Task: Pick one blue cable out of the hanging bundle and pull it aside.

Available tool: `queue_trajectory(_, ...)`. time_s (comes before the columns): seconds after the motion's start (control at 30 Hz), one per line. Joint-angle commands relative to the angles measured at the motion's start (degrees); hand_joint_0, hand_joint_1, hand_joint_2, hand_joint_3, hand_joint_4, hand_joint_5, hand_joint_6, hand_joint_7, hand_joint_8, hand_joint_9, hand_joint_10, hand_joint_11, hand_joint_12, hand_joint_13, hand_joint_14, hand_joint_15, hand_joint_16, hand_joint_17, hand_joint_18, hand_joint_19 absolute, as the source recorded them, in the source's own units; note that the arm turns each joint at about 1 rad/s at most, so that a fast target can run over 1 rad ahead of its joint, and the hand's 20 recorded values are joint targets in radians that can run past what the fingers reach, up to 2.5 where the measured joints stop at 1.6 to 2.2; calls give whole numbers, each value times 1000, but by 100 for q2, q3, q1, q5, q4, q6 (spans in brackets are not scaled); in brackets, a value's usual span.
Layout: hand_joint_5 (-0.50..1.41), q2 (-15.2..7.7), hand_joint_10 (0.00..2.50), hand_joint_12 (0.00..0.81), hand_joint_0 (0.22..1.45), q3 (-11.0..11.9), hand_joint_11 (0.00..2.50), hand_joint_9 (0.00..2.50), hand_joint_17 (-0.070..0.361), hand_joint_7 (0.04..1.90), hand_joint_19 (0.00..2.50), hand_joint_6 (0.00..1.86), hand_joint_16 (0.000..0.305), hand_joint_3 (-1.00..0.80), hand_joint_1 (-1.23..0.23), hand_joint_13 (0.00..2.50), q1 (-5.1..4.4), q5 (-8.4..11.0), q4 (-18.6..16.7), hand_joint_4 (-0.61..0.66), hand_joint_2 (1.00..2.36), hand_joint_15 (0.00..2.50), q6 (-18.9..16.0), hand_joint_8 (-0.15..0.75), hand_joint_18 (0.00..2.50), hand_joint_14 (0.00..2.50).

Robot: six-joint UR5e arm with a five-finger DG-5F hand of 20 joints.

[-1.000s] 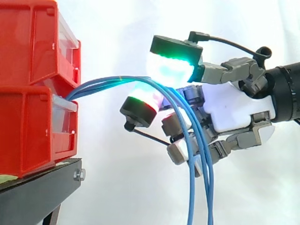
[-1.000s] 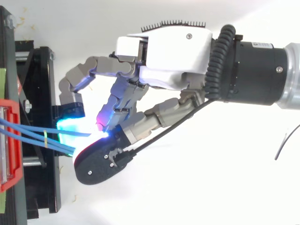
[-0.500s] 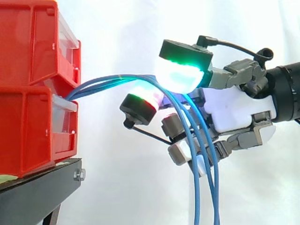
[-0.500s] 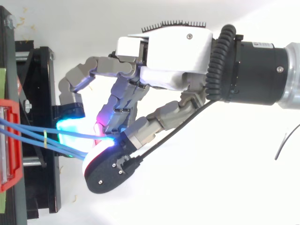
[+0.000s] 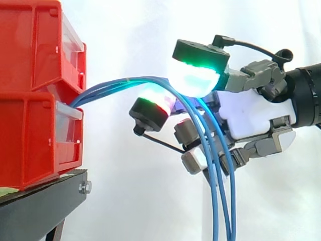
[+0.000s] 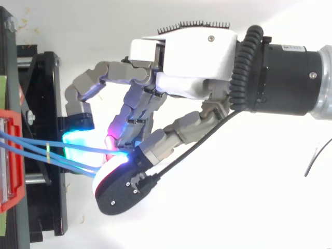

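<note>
Several blue cables (image 5: 110,86) come out between the two red bins, arch to the right and hang down past the hand (image 5: 251,118). A thin yellow-green band (image 6: 47,153) ties them together near the bins. The hand comes in from the right with its fingers curled. Its thumb, with a green-glowing pad (image 5: 193,78), presses down over the top of the arch, while a finger pad glowing red and green (image 5: 153,103) sits just under it. From above, the cables (image 6: 31,147) run from the left edge into the gap between the thumb and the fingers of the hand (image 6: 192,62).
Two stacked red bins (image 5: 30,50) stand at the left on a black stand (image 5: 40,206). From above, the stand (image 6: 41,104) and a bin edge (image 6: 13,161) lie along the left side. A white curtain is behind, with open space under the hand.
The thumb is still over the cables. The thumb has drawn a little to the right, and the hanging parts of the cables have shifted right with it.
</note>
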State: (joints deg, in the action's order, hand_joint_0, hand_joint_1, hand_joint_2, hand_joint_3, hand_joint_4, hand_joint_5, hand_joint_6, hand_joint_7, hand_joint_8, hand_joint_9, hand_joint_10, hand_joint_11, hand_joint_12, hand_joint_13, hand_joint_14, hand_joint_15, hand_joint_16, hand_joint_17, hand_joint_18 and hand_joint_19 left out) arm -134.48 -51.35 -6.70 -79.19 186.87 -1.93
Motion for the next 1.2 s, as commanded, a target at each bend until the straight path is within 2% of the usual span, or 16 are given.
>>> queue_trajectory(0.0, -79, 1, 17, 346, 501, 20, 829, 1176, 114, 1152, 574, 862, 51, -500, -752, 1015, 2, 0, 51, -96, 1000, 699, 0, 261, 997, 23)
queue_trajectory(0.2, -97, 1, 14, 376, 445, 20, 845, 1156, 131, 1088, 583, 866, 58, -500, -675, 1004, -7, 0, 104, -69, 1000, 704, 0, 309, 992, 22)
queue_trajectory(0.43, -106, 1, 16, 388, 419, 20, 853, 1138, 139, 1068, 597, 868, 62, -500, -647, 991, 2, 0, 209, -48, 1000, 707, -9, 322, 968, 21)
queue_trajectory(0.67, -112, 1, 17, 390, 418, 29, 852, 1130, 140, 1028, 601, 869, 62, -500, -619, 985, 2, -9, 235, -38, 1000, 703, -9, 329, 960, 21)
queue_trajectory(0.77, -116, 1, 17, 370, 464, 29, 852, 1122, 130, 1043, 626, 865, 58, -500, -596, 970, 2, 0, 235, -48, 1000, 713, -9, 311, 920, 22)
queue_trajectory(0.9, -119, -8, 18, 348, 527, 38, 872, 1114, 119, 1079, 644, 862, 53, -283, -663, 958, 2, 0, 244, -58, 1014, 721, -9, 299, 880, 23)
queue_trajectory(1.03, -125, 1, 14, 391, 540, 29, 858, 1123, 142, 991, 578, 882, 63, -137, -725, 1005, 2, 0, 244, -47, 1012, 696, -9, 339, 980, 21)
queue_trajectory(1.17, -139, 1, 13, 399, 553, 38, 866, 1103, 146, 941, 566, 898, 65, -67, -759, 1009, 2, 0, 244, -50, 1009, 684, -9, 351, 1003, 20)
